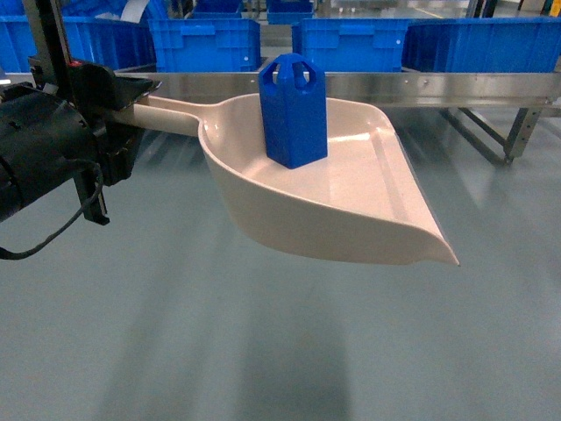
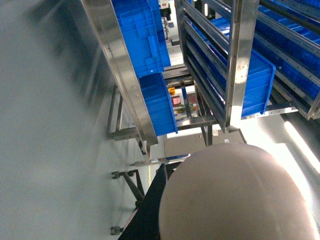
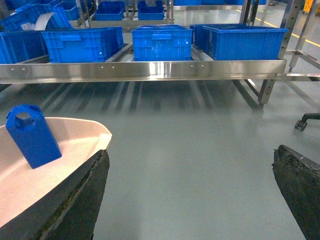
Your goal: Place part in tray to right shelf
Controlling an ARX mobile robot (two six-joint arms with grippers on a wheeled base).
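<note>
I've got left fingers [image 1: 131,105] clamped on tray [image 1: 368,219] handle, part [image 1: 294,110] upright inside, right shelf [image 1: 456,88] just ahead; right fingers [image 3: 190,195] spread, empty.

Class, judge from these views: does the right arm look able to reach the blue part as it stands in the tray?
Probably yes. The part stands upright and uncovered in the tray, just left of the open right end effector, with nothing between them.

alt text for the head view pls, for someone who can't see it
A blue part stands upright in a pale beige tray held above the grey floor by its handle, which the left gripper grips at the left edge. Behind runs the steel shelf, loaded with blue crates.
</note>
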